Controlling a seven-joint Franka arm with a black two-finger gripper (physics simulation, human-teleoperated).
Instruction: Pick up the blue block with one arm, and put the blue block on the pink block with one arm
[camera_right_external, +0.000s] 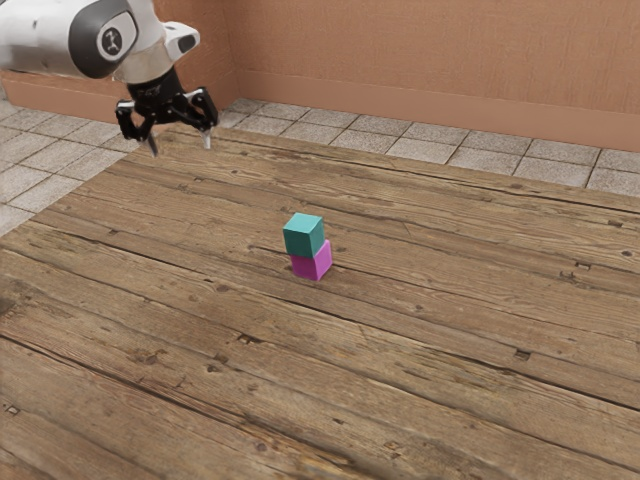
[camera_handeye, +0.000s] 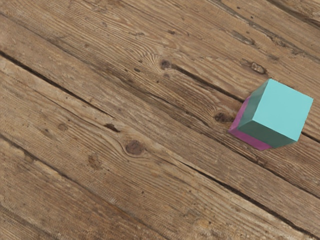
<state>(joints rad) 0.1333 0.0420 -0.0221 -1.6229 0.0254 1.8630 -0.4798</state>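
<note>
We see a wide desk of worn brown planks with dark knots and cracks. Behind it lie a pale grey tiled floor and a plain terracotta wall.

Our white robot arm enters at the exterior view's upper left. A dark grey joint on it carries a small round white mark, which we cannot read. We find no other writing.

The black hand hangs in the air over the desk's far edge. Its two fingers are spread wide apart, holding and touching nothing.

Near the middle of the desk, well apart from the hand, the blue block sits on top of the pink block, turned slightly out of line with it.

In the wrist view the blue block covers most of the pink block, and bare planks lie all around them.
</note>
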